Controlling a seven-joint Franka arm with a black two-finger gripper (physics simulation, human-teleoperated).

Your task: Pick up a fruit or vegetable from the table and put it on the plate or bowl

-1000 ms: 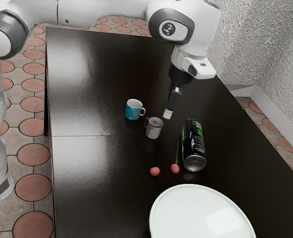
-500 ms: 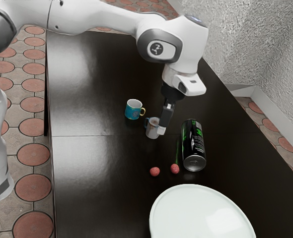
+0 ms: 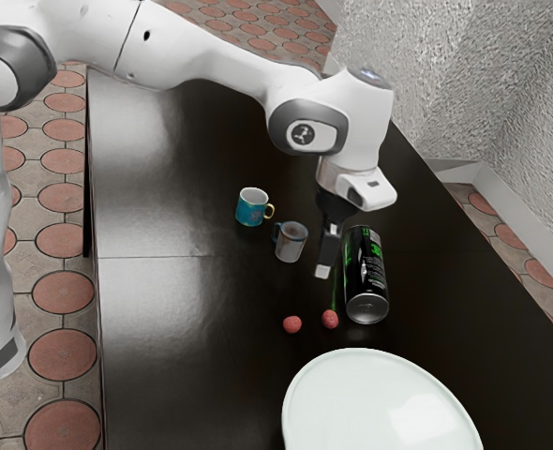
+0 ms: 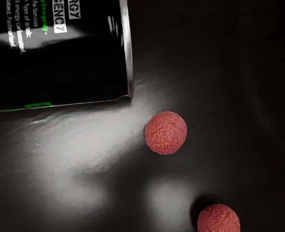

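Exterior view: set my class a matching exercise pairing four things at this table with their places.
1 blue mug
2 black can
3 white plate
4 gripper

a at the view's bottom edge
b right beside a red fruit
c on the exterior view's left of the grey mug
d hovering between grey mug and can

Pairs: 1-c, 2-b, 3-a, 4-d

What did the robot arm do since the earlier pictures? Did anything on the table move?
The gripper came down and toward the plate, from up by the grey mug to beside the black can, above the red fruit next to it. It took hold of nothing. The grey mug, blue mug, can, both fruits (the other one too) and plate stayed put.
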